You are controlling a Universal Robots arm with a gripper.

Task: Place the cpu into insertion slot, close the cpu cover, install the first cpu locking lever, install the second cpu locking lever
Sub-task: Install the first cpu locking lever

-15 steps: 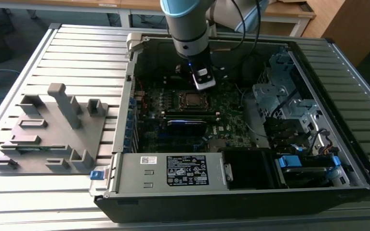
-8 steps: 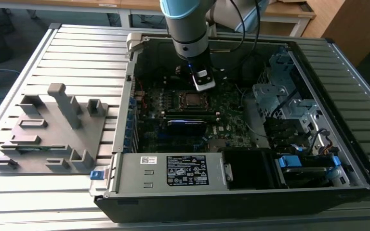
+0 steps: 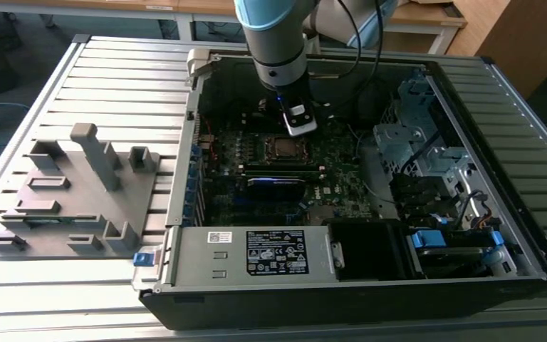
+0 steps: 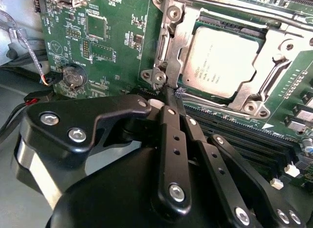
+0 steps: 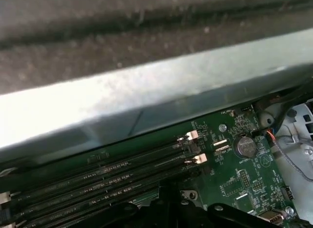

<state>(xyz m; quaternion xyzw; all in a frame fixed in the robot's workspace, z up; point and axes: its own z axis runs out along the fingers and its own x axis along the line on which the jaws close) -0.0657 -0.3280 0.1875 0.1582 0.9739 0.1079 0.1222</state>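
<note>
Right, the arm is down inside the open computer case (image 3: 501, 235), and the gripper (image 3: 298, 122) hangs just above the motherboard (image 3: 254, 153), close by the socket. In the second wrist view the gripper (image 4: 172, 92) has its black fingers (image 4: 168, 121) brought together to a narrow tip, nothing visibly held between them, and that tip sits right at the corner of the cpu cover (image 4: 171, 47); whether it actually touches the metal I cannot tell. The cpu (image 4: 220, 60) lies flat in the insertion slot (image 4: 213, 20), its silver-grey top showing through the cover's square cut-out. The cover is folded down over it. A thin metal locking lever (image 4: 244, 5) runs along the far edge of the frame. Just beside the socket lie the long memory slots (image 4: 230, 125), and a round coin battery (image 4: 73, 75) sits on the green board further off. In the first wrist view the memory slots (image 5: 98, 174) and the coin battery (image 5: 244, 146) show again, beneath a broad grey metal edge (image 5: 146, 96). Outside the case, at the exterior view's left, a grey fixture tray (image 3: 74, 192) rests on the slatted table (image 3: 112, 64).
</note>
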